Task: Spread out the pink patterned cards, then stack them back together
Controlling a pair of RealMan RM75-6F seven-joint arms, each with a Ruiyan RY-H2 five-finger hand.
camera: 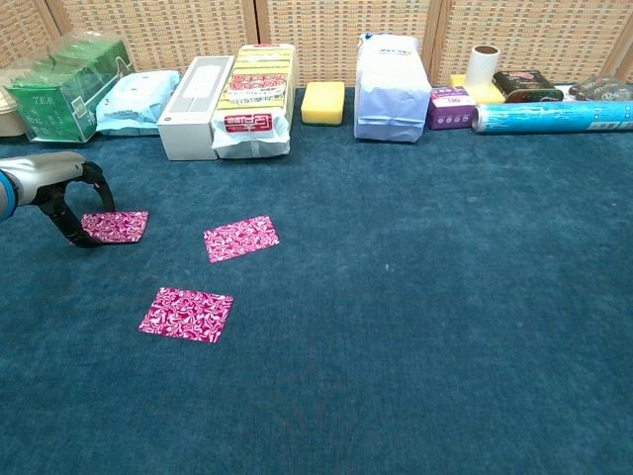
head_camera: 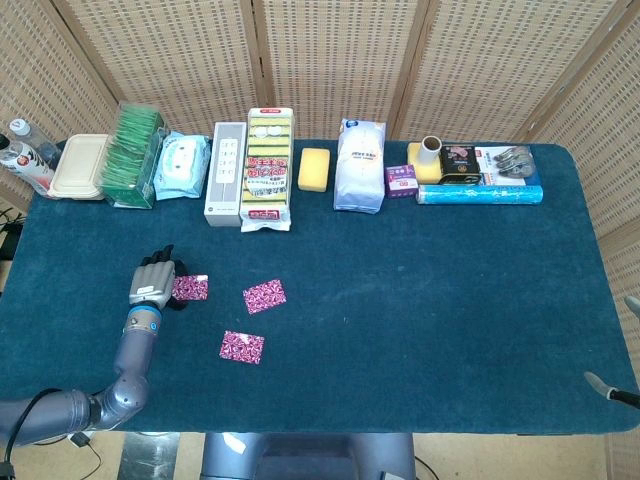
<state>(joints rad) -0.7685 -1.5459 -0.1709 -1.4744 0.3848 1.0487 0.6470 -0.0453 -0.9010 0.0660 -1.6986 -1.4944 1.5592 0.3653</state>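
**3 pink cards spread on the table**

Our left hand (camera: 61, 193) is open at the far-left card (camera: 116, 226), which lies flat on the blue table (head_camera: 450, 290). The middle card (camera: 240, 237) and near card (camera: 186, 314) lie flat, apart. We cannot see our right hand.

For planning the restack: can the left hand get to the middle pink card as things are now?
Probably yes. The left hand sits at the leftmost card, and only bare table cloth lies between it and the middle card.
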